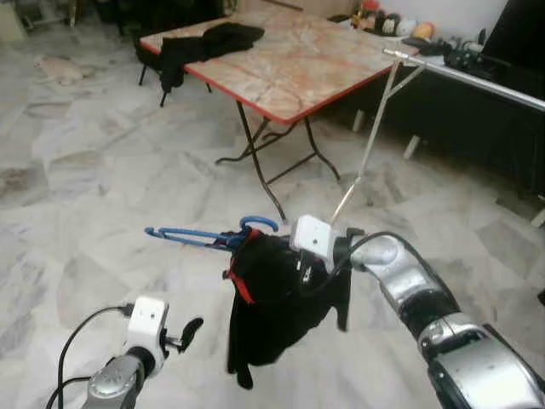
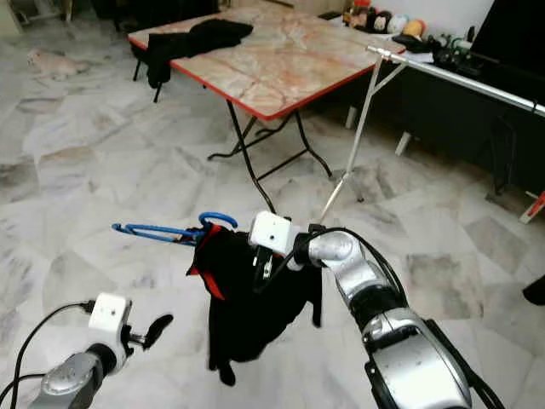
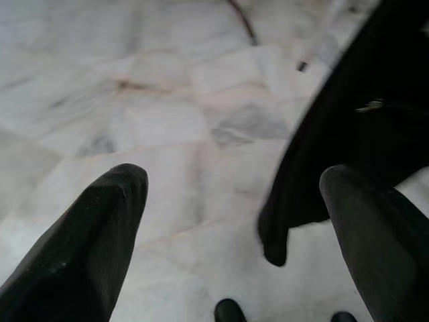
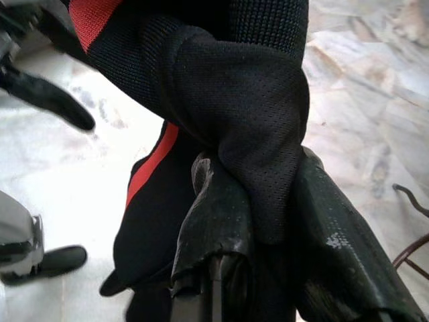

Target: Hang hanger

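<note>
- Hanger: blue, black garment draped on it; long axis level, hook up.
- Right gripper: pinching the garment.
- Rail: ahead, to the right.
- Left gripper: spread, idle.

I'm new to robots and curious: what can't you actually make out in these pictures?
- Blue hanger: its right half is hidden under the black garment, head views.
- Right gripper: cloth covers whether it pinches the hanger too, right wrist view.
- Silver rail: cut off by the right edge.
- Items beyond the table: too small.
</note>
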`<state>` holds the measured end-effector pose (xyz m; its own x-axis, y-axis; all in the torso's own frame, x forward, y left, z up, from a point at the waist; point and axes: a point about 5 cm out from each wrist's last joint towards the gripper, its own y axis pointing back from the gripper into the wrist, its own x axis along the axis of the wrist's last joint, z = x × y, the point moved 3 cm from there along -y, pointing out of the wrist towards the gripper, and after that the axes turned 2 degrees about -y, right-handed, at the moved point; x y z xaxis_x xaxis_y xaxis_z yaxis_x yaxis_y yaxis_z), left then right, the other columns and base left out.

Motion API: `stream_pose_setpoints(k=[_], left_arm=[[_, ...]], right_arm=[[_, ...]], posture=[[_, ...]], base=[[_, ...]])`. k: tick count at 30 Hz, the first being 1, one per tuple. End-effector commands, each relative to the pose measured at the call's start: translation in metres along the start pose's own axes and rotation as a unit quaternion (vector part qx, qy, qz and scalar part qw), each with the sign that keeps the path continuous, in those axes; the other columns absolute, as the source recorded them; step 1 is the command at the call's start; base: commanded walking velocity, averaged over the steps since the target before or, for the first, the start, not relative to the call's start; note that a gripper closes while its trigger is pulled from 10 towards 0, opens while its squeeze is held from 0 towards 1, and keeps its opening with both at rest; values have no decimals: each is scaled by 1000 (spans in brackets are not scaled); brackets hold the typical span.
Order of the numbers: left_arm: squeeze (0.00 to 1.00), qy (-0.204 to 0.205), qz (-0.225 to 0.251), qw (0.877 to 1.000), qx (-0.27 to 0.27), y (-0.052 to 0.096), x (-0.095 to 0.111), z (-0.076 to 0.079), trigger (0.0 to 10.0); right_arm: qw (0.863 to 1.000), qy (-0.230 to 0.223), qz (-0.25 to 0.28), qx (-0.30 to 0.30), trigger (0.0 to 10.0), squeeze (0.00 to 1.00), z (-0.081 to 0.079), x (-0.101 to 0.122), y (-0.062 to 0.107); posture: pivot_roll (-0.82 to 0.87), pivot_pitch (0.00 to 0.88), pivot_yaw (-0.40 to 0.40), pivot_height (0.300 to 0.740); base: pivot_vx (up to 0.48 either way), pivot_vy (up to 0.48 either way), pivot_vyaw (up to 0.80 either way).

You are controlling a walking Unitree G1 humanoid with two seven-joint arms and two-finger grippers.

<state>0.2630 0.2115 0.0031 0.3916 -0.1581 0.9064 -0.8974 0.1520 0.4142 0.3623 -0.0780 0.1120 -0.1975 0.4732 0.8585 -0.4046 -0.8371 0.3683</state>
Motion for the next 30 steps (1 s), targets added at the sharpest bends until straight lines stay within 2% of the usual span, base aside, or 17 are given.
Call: stream_pose_setpoints(k=[1, 7, 16, 20, 27, 30], left_arm=[[0, 7, -4, 1000, 21, 3, -4, -6, 10000], [0, 11, 0, 1000, 14, 0, -2, -1, 10000], [0, 8, 6, 1000, 14, -4, 1, 5, 10000], [0, 3, 6, 1000, 14, -4, 1, 7, 10000], [0, -16, 3, 1000, 17, -9, 2, 11, 10000], [0, -16, 8, 1000, 11, -11, 5, 15, 10000]], right_arm=[[1000, 21, 13, -11, 10000, 0, 10, 13, 0], [1000, 18, 18, -11, 10000, 0, 10, 15, -1], [1000, 20, 19, -9, 10000, 0, 9, 16, -4], [999, 33, 14, -9, 10000, 0, 8, 16, -5], [1000, 21, 11, -14, 10000, 0, 8, 13, -6], [1000, 17, 16, -10, 10000, 0, 7, 14, -7]], posture=[[-18, 54, -57, 740], [-18, 53, -59, 740], [-13, 45, -63, 740], [-11, 43, -64, 740], [-6, 35, -65, 740], [-4, 32, -66, 740]], base=[[0, 0, 800], [0, 0, 777], [0, 0, 140], [0, 0, 662], [0, 0, 800], [0, 0, 0]])
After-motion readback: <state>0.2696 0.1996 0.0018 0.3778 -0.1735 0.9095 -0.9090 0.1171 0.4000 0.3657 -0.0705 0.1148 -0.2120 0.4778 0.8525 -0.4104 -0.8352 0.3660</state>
